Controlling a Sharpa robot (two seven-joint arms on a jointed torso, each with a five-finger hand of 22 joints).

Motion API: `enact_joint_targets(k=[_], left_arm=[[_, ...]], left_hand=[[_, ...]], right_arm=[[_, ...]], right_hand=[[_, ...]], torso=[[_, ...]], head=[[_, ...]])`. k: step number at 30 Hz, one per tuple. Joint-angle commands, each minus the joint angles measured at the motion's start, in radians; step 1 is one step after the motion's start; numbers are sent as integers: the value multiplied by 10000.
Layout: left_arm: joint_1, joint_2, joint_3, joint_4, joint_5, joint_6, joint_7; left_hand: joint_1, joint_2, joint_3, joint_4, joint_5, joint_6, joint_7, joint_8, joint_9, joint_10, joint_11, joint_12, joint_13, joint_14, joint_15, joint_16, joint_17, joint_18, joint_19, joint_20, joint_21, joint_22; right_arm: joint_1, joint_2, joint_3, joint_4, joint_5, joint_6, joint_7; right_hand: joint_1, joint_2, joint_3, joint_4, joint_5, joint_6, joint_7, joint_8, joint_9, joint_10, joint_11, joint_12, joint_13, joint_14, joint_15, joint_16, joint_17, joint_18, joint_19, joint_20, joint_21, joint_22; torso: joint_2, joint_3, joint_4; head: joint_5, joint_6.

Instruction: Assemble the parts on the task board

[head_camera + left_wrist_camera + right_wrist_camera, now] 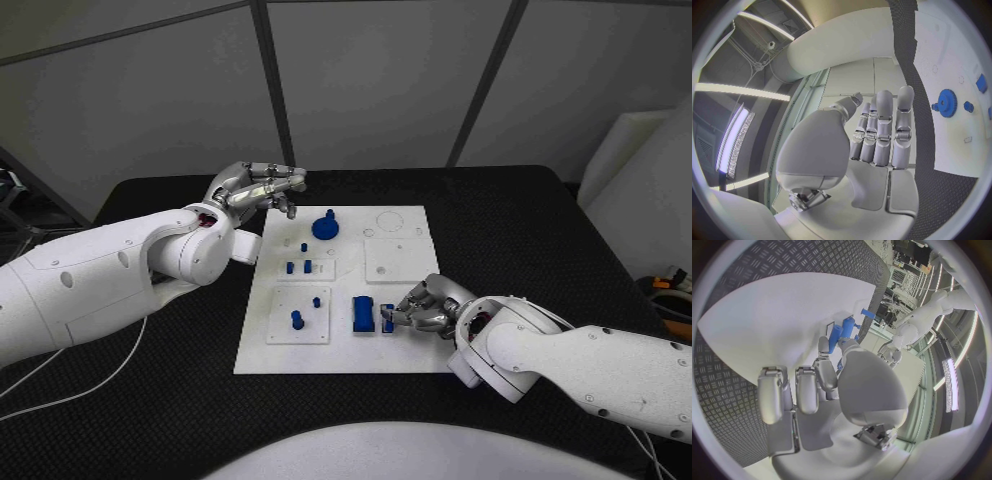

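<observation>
Head view, assembly in progress. The white rectangular task board (404, 350) lies mid-worktop (548, 240) within reach of both arms. The right hand (430, 308) rests at the board's near right part, its fingers (410, 312) curled about a small blue block part (387, 319) beside the upright blue rectangular block (362, 314), apparently to seat it. The left hand (257, 187) hovers off the board's far left corner, fingers (879, 131) loosely extended and holding nothing, probably keeping clear. The blue toothed gear (326, 228) stands on its post at the far edge; short blue pegs (297, 267) occupy the left plates.
</observation>
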Motion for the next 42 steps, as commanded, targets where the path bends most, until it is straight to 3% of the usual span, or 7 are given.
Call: enact_joint_targets(k=[1, 10, 18, 22, 26, 31, 42], left_arm=[[16, -2, 8, 18, 28, 90, 57], [16, 7, 8, 6, 28, 93, 54], [16, 11, 8, -4, 28, 89, 53], [16, 14, 8, -5, 28, 89, 54], [16, 15, 8, -7, 28, 88, 53], [16, 21, 8, -11, 28, 88, 55], [15, 35, 8, -26, 28, 86, 58]], left_hand=[[26, 84, -33, -4, -33, -52, 23, -46, -12, -87, 8, 66, 17, -55, -5, -37, -9, 501, 35, 67, -57, -9], [26, 84, -33, -4, -33, -52, 23, -46, -12, -87, 8, 66, 17, -55, -5, -37, -9, 501, 35, 67, -57, -9], [26, 84, -33, -4, -33, -52, 23, -46, -12, -87, 8, 66, 17, -55, -5, -37, -9, 501, 35, 67, -57, -9], [12, 88, -50, 9, -33, -59, 28, -49, -12, -98, 12, 73, 17, -56, -1, -36, -13, 500, 39, 70, -66, -19], [12, 88, -50, 9, -33, -59, 28, -49, -12, -98, 12, 73, 17, -56, -1, -36, -13, 500, 39, 70, -66, -19], [12, 88, -50, 9, -33, -59, 28, -49, -12, -98, 12, 73, 17, -56, -1, -36, -13, 500, 39, 70, -66, -19], [12, 88, -50, 9, -33, -59, 28, -49, -12, -98, 12, 73, 17, -56, -1, -36, -13, 500, 39, 70, -66, -19]], right_arm=[[1, 48, -6, 11, -37, 384, -1], [1, 77, -6, -23, -222, 496, -34], [1, 77, -6, -24, -320, 581, -25], [1, 66, -6, -21, -462, 644, -53], [1, 55, -7, -39, -769, 672, -94], [0, 88, -7, -101, -1262, 674, -179], [-1, 93, -9, -151, -1707, 435, -101]], right_hand=[[-306, -5, -230, 11, -405, -22, 80, -71, -7, 15, 86, -54, -2, 675, -37, -3, 579, -122, 766, -55, -19, 2313], [-629, 104, -680, -1, -1258, -47, 89, -96, 65, -6, 99, -87, -7, 668, -28, -30, 538, -112, 738, -38, -50, 2283], [-575, 113, -720, -33, -1307, -45, 81, -95, 80, -3, 94, -71, 7, 669, -29, -30, 540, -110, 733, -38, -55, 2278], [288, 251, -525, -481, -1195, -51, 12, -82, 135, -16, 26, -73, 19, 672, -82, -28, 550, -107, 727, -66, -62, 2273], [1261, 435, -186, -1075, -2398, -54, -15, -77, 189, -40, -4, -106, 12, 671, -123, -33, 552, -107, 725, -119, -66, 2272], [1965, 538, 190, -1592, -3309, 23, -74, -48, 231, -45, -49, -116, 19, 680, -152, -14, 603, -107, 725, -148, -68, 2274], [1746, 413, 224, -1577, -3333, 95, -64, -17, 256, -22, -40, -102, 35, 685, -140, -4, 630, -109, 730, -150, -65, 2281]], torso=[[-2, 1, -4], [-5, 6, -4], [-6, 4, -6], [-5, 5, -10], [-8, 5, -3], [-11, 7, -2], [-13, 6, -12]], head=[[18, -7], [25, -8], [31, -8], [27, -5], [13, -6], [10, -8], [-1, 25]])
